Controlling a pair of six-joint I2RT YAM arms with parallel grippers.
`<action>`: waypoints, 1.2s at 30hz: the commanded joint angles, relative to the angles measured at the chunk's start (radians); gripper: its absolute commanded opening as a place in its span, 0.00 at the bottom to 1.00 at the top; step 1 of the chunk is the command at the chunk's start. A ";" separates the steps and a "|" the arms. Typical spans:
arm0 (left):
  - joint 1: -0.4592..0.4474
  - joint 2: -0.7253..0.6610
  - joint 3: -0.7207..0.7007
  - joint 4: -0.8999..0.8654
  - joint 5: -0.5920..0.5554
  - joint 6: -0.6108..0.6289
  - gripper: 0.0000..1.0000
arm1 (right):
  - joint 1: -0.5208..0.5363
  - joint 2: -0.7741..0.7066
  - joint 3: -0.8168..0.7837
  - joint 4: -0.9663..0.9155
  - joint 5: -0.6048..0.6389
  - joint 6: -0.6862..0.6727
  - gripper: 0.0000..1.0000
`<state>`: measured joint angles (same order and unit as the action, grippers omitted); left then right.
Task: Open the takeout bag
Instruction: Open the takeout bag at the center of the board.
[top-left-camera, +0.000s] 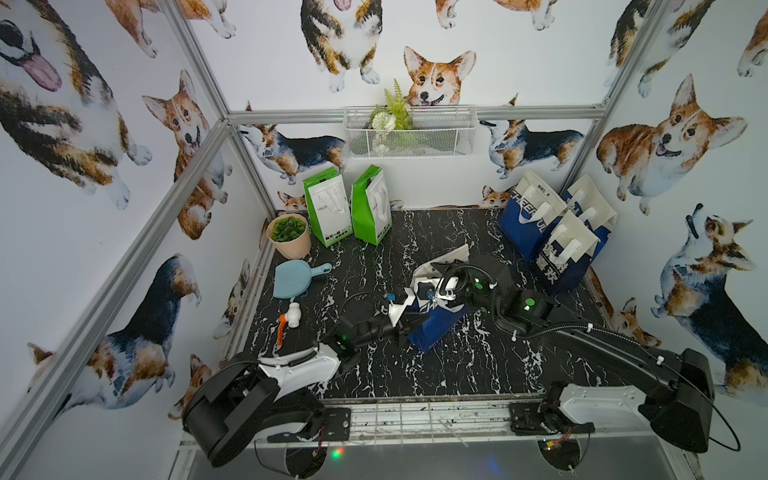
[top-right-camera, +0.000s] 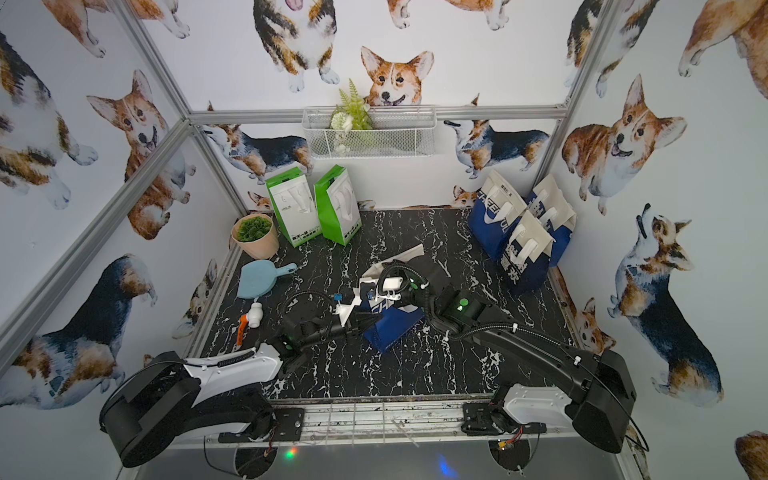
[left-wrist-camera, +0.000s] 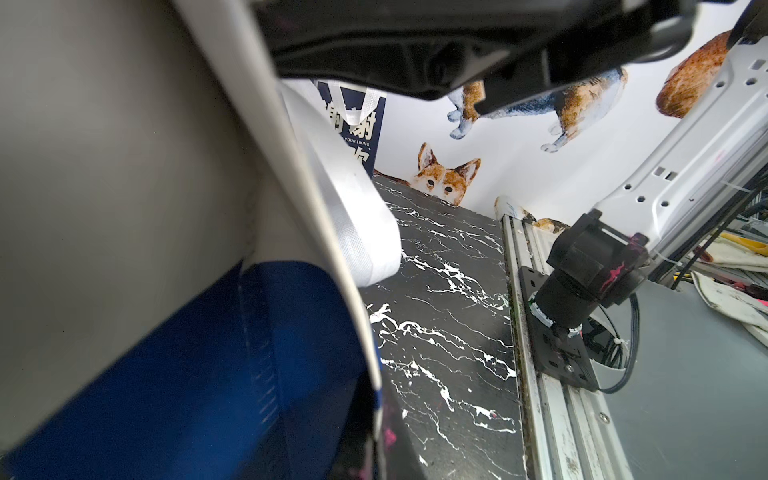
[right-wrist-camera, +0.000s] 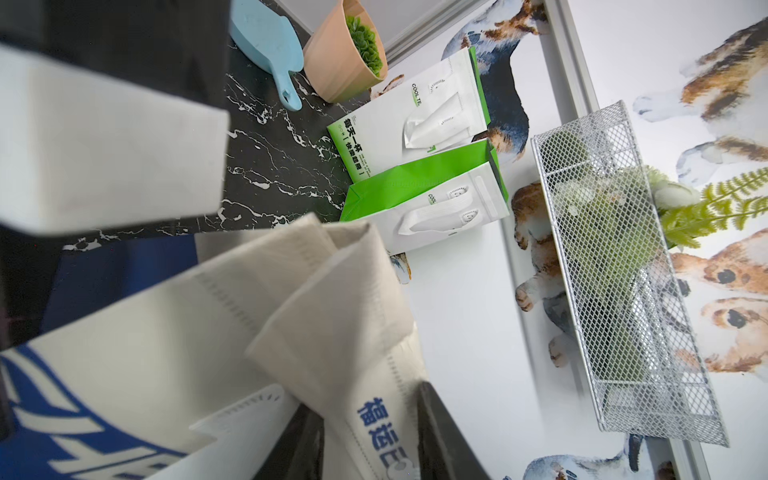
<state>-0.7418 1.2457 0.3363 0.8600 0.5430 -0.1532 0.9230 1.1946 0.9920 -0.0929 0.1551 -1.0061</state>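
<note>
Marble tabletop (top-left-camera: 457, 365) — left claw (top-left-camera: 411, 322) clenched on takeout bag (top-left-camera: 436, 328); right claw (right-wrist-camera: 365, 436) part-open, astride bag's white flap (right-wrist-camera: 332, 311).

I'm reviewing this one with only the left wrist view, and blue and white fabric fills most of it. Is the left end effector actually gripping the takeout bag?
Observer: Yes. In both top views the left end effector is shut on the side edge of the takeout bag.
Operator: And the right arm?
Observer: In the right wrist view, the right end effector sits at the bag's top, jaws apart, with the white fabric between them.
</note>
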 joint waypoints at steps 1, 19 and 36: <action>-0.001 -0.006 0.006 0.039 0.028 0.012 0.00 | 0.000 -0.015 -0.010 0.096 -0.029 0.054 0.35; -0.001 -0.005 0.006 0.039 0.026 0.011 0.00 | -0.005 0.000 0.037 0.005 -0.051 0.067 0.00; -0.003 0.000 0.010 0.037 0.029 0.013 0.00 | -0.046 0.104 0.412 -0.505 -0.085 -0.079 0.00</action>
<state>-0.7425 1.2427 0.3405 0.8913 0.5442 -0.1528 0.8787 1.2800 1.3563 -0.5240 0.0742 -1.0370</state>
